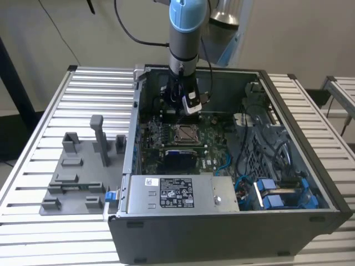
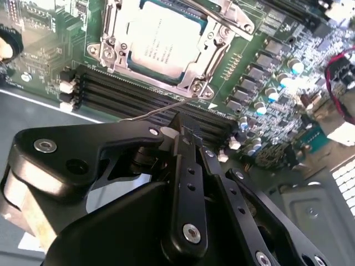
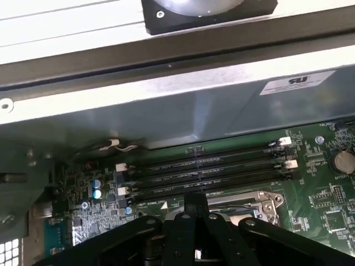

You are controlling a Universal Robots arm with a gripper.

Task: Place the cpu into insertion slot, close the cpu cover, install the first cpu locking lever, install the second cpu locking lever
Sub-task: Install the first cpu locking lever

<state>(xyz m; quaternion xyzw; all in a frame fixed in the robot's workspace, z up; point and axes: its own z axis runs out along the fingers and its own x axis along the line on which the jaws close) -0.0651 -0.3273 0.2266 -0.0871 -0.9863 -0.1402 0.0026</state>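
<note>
gripper (image 2: 186, 133): pressed together near memory slots (image 2: 138, 102); hold on thin wire lever (image 2: 150, 113) unclear | cpu (image 2: 161, 41): seated in insertion slot (image 2: 109, 41) beneath closed cpu cover (image 2: 206, 58), far edge cut off | first wrist view: gripper hides most of the slot

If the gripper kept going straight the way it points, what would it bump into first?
The gripper would probably meet the black memory slots beside the cpu cover first. A thin wire lies close to that line too; depth is unclear.
</note>
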